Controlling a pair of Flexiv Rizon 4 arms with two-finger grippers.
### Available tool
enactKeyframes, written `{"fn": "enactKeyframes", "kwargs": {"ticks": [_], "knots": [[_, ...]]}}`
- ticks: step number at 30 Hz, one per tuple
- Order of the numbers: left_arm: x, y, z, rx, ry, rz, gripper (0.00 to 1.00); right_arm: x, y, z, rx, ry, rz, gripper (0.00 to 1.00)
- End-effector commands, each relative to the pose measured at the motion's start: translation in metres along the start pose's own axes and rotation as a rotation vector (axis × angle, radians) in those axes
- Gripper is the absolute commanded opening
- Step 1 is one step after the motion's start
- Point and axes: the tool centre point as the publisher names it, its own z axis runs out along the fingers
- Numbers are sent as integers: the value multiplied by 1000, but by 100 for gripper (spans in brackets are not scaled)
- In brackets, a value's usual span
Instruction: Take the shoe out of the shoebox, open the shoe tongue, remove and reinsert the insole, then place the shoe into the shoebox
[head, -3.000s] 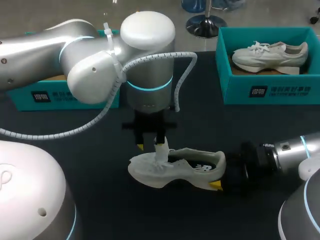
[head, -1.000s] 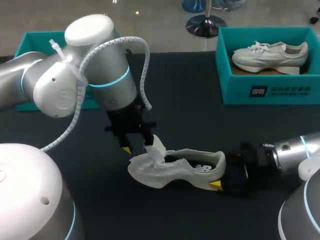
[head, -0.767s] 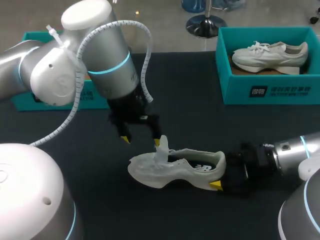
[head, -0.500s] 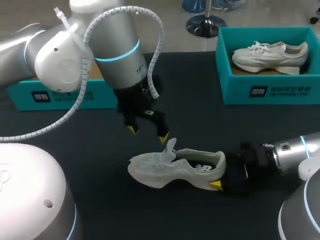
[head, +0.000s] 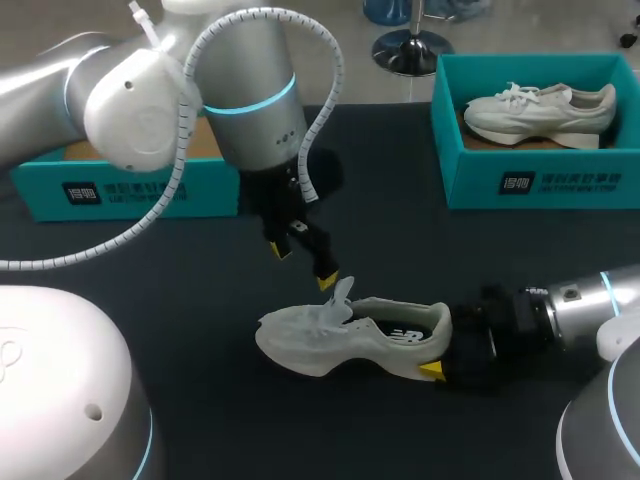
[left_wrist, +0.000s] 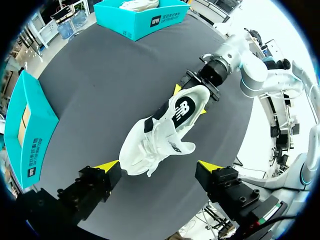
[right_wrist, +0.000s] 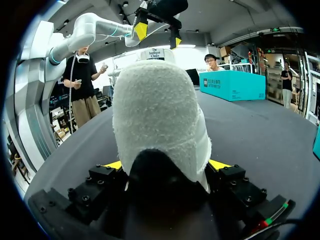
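- The white shoe (head: 345, 340) rests on the dark worktop (head: 400, 240), its tongue (head: 340, 298) lifted.
- The right gripper (head: 440, 345) is clamped on the shoe's heel, one finger on each side.
- The left gripper (head: 303, 266) hangs just above the tongue, fingers spread apart and holding nothing.
- The left shoebox (head: 120, 188) stands behind it.
- The right shoebox (head: 530, 182) holds a second shoe (head: 540, 108).

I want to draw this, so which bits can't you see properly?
Head view: the left arm covers the upper middle of the left shoebox, so most of its inside is hidden.
Right wrist view: the shoe shows only its heel and the tip of its tongue; the toe is hidden.
Head view: the shoe's heel hides one yellow tip of the right gripper.
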Motion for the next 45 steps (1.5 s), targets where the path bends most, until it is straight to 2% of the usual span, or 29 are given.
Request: {"fn": "enactKeyframes", "kwargs": {"ticks": [1, 7, 11, 15, 19, 20, 21, 24, 30, 45], "knots": [[0, 0, 0, -1, 1, 0, 100, 2, -8, 3, 3, 0, 2, 0], [0, 0, 0, -1, 1, 0, 100, 2, -8, 3, 3, 0, 2, 0], [20, -8, 0, 2, -40, 126, 100, 2, -8, 3, 3, 0, 2, 0], [38, -18, 6, -13, -83, 158, 100, 2, -8, 3, 3, 0, 2, 0], [54, -23, 12, -15, -62, 240, 100, 2, -8, 3, 3, 0, 2, 0], [58, -25, 13, -13, -47, 249, 93, 2, -8, 3, 3, 0, 2, 0], [62, -26, 15, -17, -56, 271, 58, 2, -8, 3, 3, 0, 2, 0], [72, -30, 20, -20, -44, 323, 0, 2, -8, 3, 3, 0, 2, 0], [81, -39, 38, -39, -48, 392, 0, 2, -8, 3, 3, 0, 2, 0], [69, -64, 75, -92, -61, 468, 0, 2, -8, 3, 3, 0, 2, 0]]}}
